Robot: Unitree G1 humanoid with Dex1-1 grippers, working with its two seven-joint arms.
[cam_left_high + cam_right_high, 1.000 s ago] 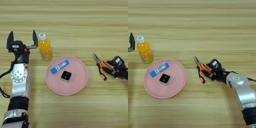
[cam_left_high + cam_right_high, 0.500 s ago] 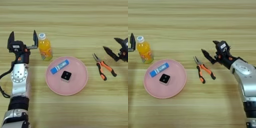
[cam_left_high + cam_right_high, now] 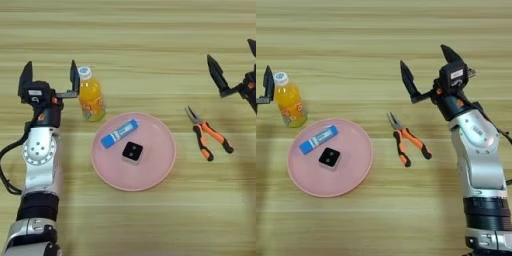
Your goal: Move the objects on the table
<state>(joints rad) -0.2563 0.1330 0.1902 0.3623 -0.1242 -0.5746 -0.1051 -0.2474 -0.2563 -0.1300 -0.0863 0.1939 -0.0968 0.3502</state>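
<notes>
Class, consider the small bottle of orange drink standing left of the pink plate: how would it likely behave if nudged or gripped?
The bottle stands upright, tall over a narrow base, so a push near its white cap would probably tip it. On its side, its round body would likely roll. It looks nearly full, so probably heavy for its size.

A robot test bench: a bare wooden table (image 3: 150, 40) with pliers (image 3: 407, 140), a drink bottle (image 3: 91, 96) and a pink plate (image 3: 162, 167).
</notes>
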